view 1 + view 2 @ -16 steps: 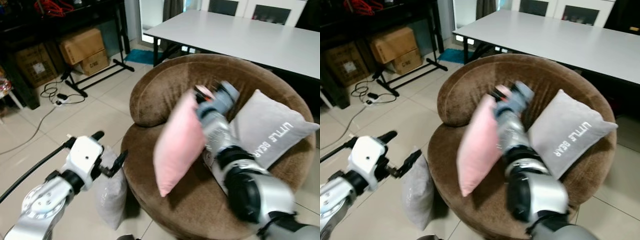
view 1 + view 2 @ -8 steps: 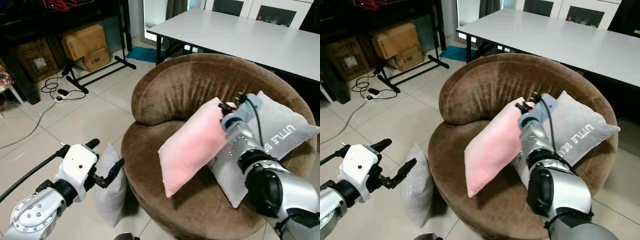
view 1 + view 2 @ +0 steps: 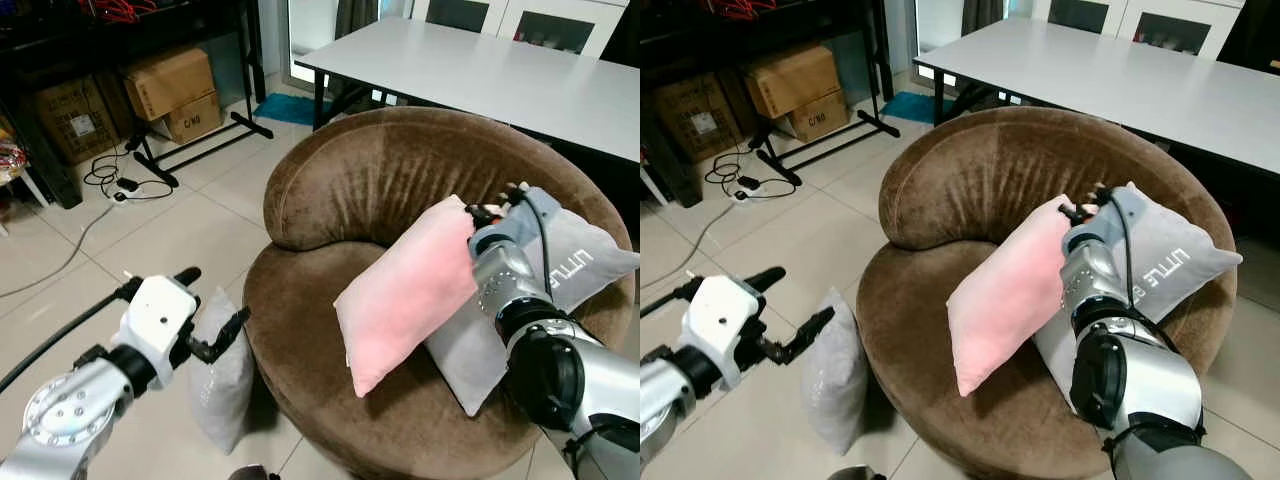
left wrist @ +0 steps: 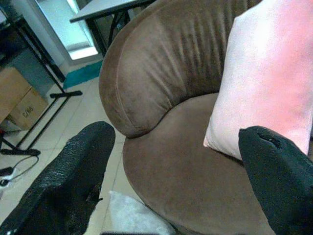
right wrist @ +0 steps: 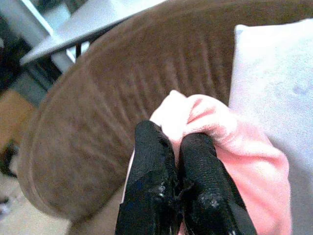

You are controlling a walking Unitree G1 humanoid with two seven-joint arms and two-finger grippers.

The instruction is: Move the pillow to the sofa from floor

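Pink pillow (image 3: 408, 290) corner — between right fingers (image 5: 195, 166) (over sofa (image 3: 340, 190))

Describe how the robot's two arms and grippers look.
Both arms are silver metal with black joints. The left gripper has a white wrist block, two long black fingers with a rough texture, and a black cable trailing behind. The right gripper has matching black fingers and a thin black cable over its grey wrist.

We see the right gripper (image 5: 178, 147) w/ fingers pinched tight on the soft pink pillow (image 3: 410, 290), arm extended; left gripper (image 3: 212, 315) spread wide, arm low.
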